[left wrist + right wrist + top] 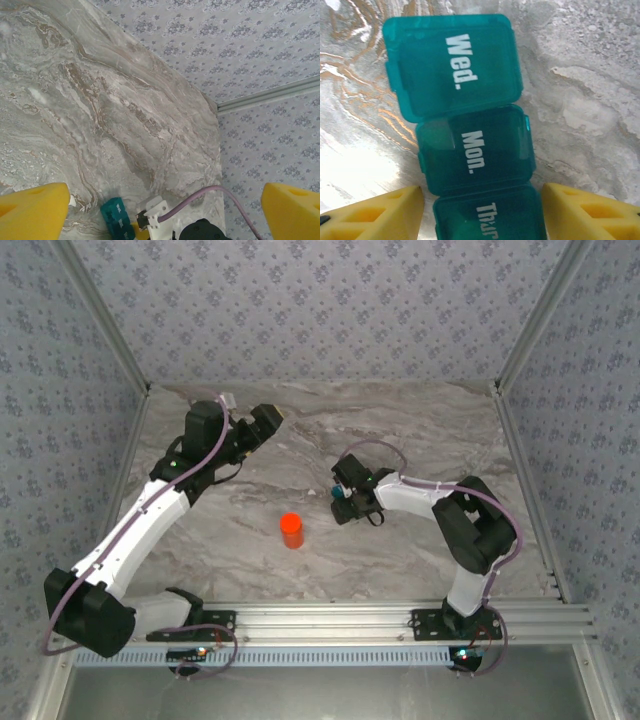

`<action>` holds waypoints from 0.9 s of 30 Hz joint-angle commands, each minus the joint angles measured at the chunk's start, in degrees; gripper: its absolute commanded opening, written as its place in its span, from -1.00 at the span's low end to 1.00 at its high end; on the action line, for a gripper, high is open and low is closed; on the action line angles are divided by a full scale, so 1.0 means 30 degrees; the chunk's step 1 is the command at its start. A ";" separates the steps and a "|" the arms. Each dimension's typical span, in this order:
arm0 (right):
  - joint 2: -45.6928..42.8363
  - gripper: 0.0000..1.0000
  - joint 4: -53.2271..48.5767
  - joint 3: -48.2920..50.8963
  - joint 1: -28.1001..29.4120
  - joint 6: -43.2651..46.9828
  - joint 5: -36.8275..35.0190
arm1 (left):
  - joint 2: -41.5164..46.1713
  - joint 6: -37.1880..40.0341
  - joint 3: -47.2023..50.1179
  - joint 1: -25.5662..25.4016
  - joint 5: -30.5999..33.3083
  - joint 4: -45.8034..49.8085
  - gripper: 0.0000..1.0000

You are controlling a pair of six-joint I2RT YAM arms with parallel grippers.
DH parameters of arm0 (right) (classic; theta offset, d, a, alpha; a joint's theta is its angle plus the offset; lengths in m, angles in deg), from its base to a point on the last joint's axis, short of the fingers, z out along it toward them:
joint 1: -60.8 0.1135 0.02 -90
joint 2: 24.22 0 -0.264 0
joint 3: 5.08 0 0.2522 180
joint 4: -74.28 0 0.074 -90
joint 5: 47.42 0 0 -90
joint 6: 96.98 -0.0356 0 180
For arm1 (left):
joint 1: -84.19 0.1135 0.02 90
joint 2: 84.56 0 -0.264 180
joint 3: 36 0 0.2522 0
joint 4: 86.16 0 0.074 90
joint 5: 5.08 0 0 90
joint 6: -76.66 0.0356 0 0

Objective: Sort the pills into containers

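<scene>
The right hand (pixel 482 212) is spread wide astride the box (pixel 465 125), near centre of the top view, right of the bottle (pixel 291 530). The left hand (pixel 268 419) is spread wide, upper left.

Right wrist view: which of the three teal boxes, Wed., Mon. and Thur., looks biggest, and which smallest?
1. Wed. box, the largest.
2. Mon. box, somewhat smaller.
3. Thur. box, smallest as seen, but the picture's bottom edge cuts it off, so its full size is unsure.

Translucent teal containers (pixel 475 150) labelled Wed., Mon., Thur., touching in a crooked row on marble tabletop (pixel 580 75).
</scene>
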 commanded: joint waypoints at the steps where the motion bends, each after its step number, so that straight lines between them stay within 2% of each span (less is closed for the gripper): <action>1: -0.0420 0.33 -0.1902 0.0183 -0.0271 -0.0280 -0.1545 | 0.0254 0.0044 0.0016 0.0048 -0.0277 -0.0486 0.96; 10: -0.0581 0.33 -0.2826 0.0040 -0.1974 -0.0997 -0.2588 | 0.0346 0.0016 0.0082 0.0019 -0.0320 -0.0455 0.96; 21: -0.0050 0.32 -0.3106 -0.1346 -0.4714 -0.1786 -0.1256 | 0.0276 0.0158 0.0076 -0.0069 -0.0217 -0.0422 0.96; 27: -0.1246 0.33 -0.3427 -0.1282 -0.5119 -0.2027 -0.0660 | 0.0265 0.0314 0.0128 -0.0068 -0.0130 -0.0288 0.96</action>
